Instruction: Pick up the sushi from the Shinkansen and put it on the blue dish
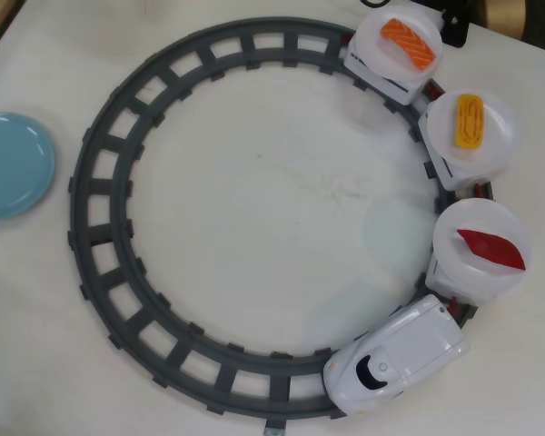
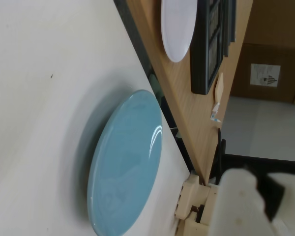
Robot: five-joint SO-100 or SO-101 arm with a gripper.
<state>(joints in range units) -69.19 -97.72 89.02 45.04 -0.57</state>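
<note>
Nothing is transferred: the glossy dark-red leaf-shaped sushi [image 1: 491,249] rests on the white toy Shinkansen [image 1: 395,359]; the round light-blue dish [image 1: 9,165] is empty; the gripper's finger state cannot be told.

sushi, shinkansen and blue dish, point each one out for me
sushi [image 1: 490,249], overhead view, middle of the dark-red piece
Shinkansen [image 1: 409,350], overhead view, white roof behind the windshield
blue dish [image 1: 9,163], overhead view, bare centre; also wrist view [image 2: 125,162], inner face
</note>
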